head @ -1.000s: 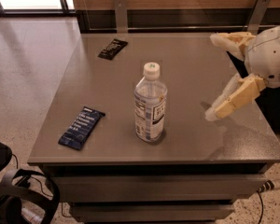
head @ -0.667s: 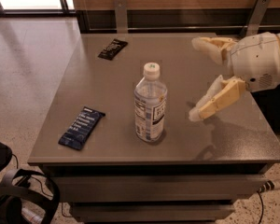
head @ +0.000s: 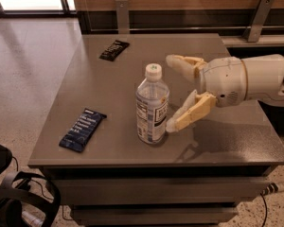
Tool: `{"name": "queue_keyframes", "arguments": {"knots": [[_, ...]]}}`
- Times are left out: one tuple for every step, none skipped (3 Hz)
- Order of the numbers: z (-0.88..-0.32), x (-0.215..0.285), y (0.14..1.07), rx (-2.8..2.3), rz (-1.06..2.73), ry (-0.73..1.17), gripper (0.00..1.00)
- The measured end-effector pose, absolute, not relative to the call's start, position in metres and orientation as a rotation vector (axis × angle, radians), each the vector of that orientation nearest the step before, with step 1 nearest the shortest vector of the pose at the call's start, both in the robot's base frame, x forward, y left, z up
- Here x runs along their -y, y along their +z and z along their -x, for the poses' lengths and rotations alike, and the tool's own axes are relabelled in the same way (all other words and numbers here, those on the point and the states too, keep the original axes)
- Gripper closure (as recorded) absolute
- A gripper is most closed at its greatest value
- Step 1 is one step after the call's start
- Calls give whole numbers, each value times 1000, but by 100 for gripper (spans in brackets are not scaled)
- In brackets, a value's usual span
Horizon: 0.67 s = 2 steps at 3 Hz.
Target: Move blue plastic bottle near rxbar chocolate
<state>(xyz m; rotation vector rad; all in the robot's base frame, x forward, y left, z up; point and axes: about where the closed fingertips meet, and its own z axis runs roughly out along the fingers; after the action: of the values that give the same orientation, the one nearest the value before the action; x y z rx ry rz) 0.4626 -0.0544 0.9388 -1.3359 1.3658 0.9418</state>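
Observation:
The blue plastic bottle (head: 152, 106) stands upright near the middle front of the grey table (head: 227, 136), with a white cap and a blue-and-white label. The rxbar chocolate (head: 114, 50), a flat black-wrapped bar, lies at the table's far left. My gripper (head: 172, 92) reaches in from the right, open, with its pale fingers (head: 189, 112) spread just right of the bottle. One fingertip is level with the cap, the other close to the bottle's label. It holds nothing.
A navy blue wrapped bar (head: 82, 129) lies near the table's front left edge. A wood-panelled wall with metal brackets (head: 258, 18) runs behind the table. Dark cables and gear (head: 14, 197) lie on the floor at the lower left.
My gripper has moved left across the table from the right side and now sits right beside the bottle. The bottle and both bars have not moved.

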Motion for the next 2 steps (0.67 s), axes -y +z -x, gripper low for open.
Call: {"name": "queue_keyframes", "arguments": {"knots": [[-466,45,925,-1346,1315,991,0],[-463,37,913,-1335,1302,1031,0]]}}
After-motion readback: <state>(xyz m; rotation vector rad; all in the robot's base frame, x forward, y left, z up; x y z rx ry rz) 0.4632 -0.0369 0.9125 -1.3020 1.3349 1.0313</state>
